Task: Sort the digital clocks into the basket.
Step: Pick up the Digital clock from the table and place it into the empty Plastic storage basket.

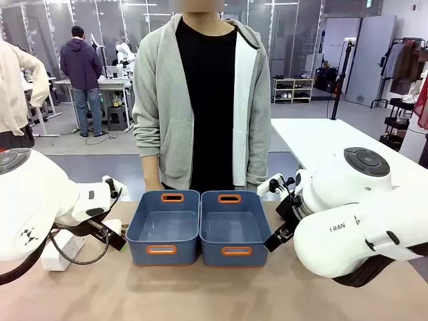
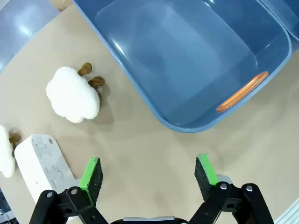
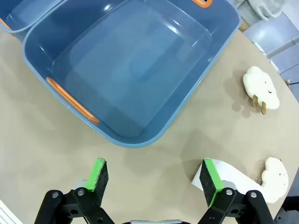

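1. Two digital clocks lie on the table (image 1: 214,294), and neither is in a basket. The left clock (image 2: 42,163) rests just beside the left gripper's finger. The right clock (image 3: 233,170) is partly hidden behind a finger of the right gripper.
2. Two blue baskets stand side by side, touching, at the middle of the table: the left basket (image 1: 187,253) and the right basket (image 1: 214,254). Both are empty.
3. Four white plush toys sit on the table. Two are on the left side (image 2: 72,95) (image 2: 4,154), and two are on the right side (image 3: 260,87) (image 3: 275,179).
4. The left gripper (image 2: 149,168) hangs over bare table near a corner of the left basket. Its jaws are spread wide and hold nothing.
5. The right gripper (image 3: 154,172) hangs near a corner of the right basket. Its jaws are likewise spread wide and hold nothing.
6. One person (image 1: 200,100) in a grey hoodie stands at the far side, right behind the baskets.
7. The front view shows the left clock as a white block under the left arm, and the right arm covers the right clock. The plush toys can be counted in the wrist views.
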`<state>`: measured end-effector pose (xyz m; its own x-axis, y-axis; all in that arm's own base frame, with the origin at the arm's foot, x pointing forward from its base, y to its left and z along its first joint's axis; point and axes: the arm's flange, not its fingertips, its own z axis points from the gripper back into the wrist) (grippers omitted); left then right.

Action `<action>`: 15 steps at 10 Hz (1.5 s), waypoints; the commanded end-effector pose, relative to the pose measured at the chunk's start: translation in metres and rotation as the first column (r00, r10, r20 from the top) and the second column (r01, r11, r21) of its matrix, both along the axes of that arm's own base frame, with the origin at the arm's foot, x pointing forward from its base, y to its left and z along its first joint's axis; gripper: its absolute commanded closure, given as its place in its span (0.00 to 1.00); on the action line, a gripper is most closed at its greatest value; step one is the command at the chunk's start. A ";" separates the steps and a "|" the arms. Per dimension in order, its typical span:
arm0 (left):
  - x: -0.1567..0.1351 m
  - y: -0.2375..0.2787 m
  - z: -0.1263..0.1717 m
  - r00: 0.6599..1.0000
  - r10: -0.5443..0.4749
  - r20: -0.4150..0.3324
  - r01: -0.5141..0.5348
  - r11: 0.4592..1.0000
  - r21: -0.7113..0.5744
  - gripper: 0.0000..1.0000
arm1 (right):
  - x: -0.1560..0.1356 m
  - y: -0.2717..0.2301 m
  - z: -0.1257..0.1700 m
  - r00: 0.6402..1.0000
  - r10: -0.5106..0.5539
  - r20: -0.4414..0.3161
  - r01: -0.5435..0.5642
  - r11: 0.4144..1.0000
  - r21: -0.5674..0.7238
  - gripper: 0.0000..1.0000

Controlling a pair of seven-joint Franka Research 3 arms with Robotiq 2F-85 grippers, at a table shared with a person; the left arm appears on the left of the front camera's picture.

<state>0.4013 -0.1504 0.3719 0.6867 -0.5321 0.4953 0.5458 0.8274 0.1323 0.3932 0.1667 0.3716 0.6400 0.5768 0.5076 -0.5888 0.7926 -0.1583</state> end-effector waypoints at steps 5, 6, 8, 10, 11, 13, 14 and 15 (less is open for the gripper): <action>0.000 0.000 0.000 1.000 0.000 0.000 0.000 1.000 0.000 0.00 | 0.000 0.000 0.000 1.000 0.000 0.000 0.000 1.000 0.000 0.00; 0.000 0.000 0.000 1.000 0.000 0.000 0.000 1.000 0.000 0.00 | 0.000 0.000 0.000 1.000 0.000 0.000 0.000 1.000 0.000 0.00; 0.000 0.000 0.000 1.000 0.000 0.000 0.000 1.000 0.000 0.00 | 0.000 0.000 0.000 1.000 0.000 0.000 0.000 1.000 0.000 0.00; 0.000 0.000 0.000 1.000 0.000 0.000 0.000 1.000 0.000 0.00 | 0.000 0.000 0.000 1.000 0.000 0.000 0.000 1.000 0.000 0.00; 0.000 0.000 0.000 1.000 -0.001 0.000 0.001 1.000 0.000 0.00 | 0.000 0.000 0.000 1.000 0.000 0.000 0.000 1.000 0.000 0.00; 0.002 0.005 0.048 0.999 -0.024 0.033 0.025 0.999 -0.021 0.00 | -0.002 0.002 0.018 1.000 0.010 -0.011 -0.010 1.000 0.005 0.00; 0.000 0.009 0.072 0.999 -0.012 0.033 0.014 0.998 -0.062 0.00 | -0.003 0.003 0.035 1.000 0.019 -0.018 -0.019 1.000 0.000 0.00; -0.005 0.012 0.087 0.999 -0.042 -0.002 0.042 0.995 -0.086 0.00 | -0.002 0.003 0.048 0.999 0.028 -0.034 -0.028 1.000 0.000 0.00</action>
